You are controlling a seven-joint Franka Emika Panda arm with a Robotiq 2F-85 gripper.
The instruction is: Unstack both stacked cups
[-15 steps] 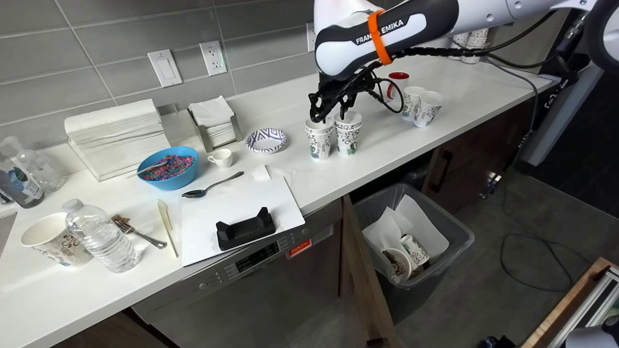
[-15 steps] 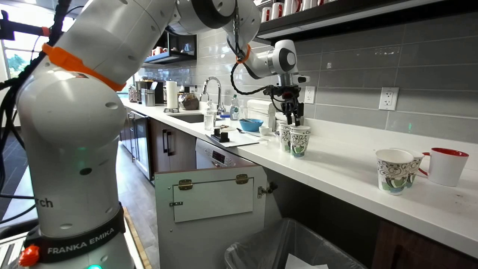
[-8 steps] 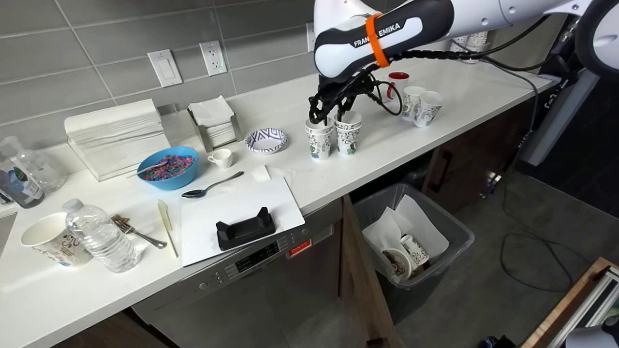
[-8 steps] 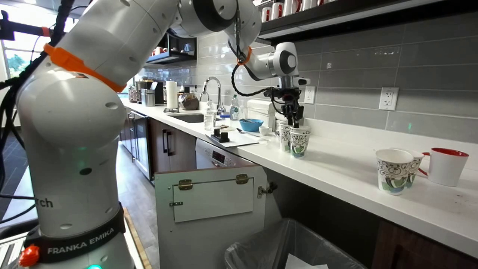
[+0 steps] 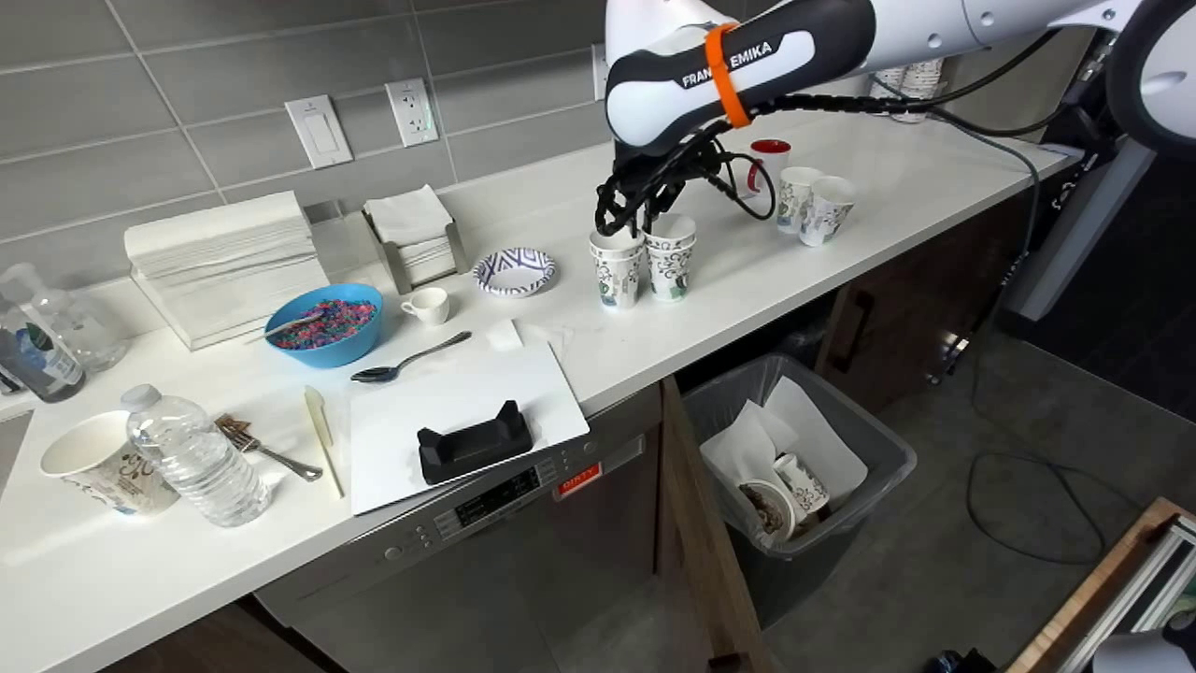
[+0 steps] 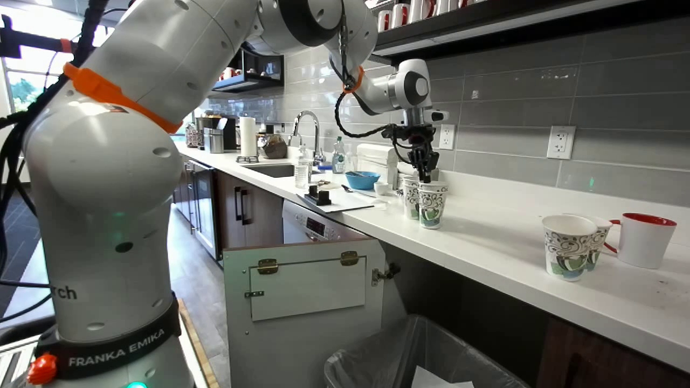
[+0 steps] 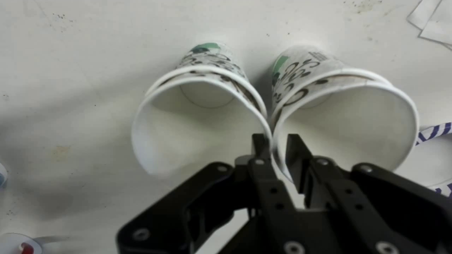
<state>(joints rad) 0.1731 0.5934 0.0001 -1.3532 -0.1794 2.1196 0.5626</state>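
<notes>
Clearly, the "FRANKA EMIKA" arm (image 6: 102, 215) overhangs stacked cups (image 6: 432, 209).

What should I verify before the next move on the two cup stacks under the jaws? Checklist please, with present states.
1. Both nested: ok; the left stack and right stack each show two rims in the wrist view.
2. Both upright: ok in both exterior views.
3. Jaws over one stack only: not ok; one jaw is over or in each stack's mouth, so closing would likely pinch both.
4. Clear gap between the stacks' rims: not ok; they meet or nearly meet.
5. Grip on the rims: cannot tell; they lie between the jaws, but contact is unclear.
6. Patterned bowl apart from both: ok in an exterior view.
</notes>
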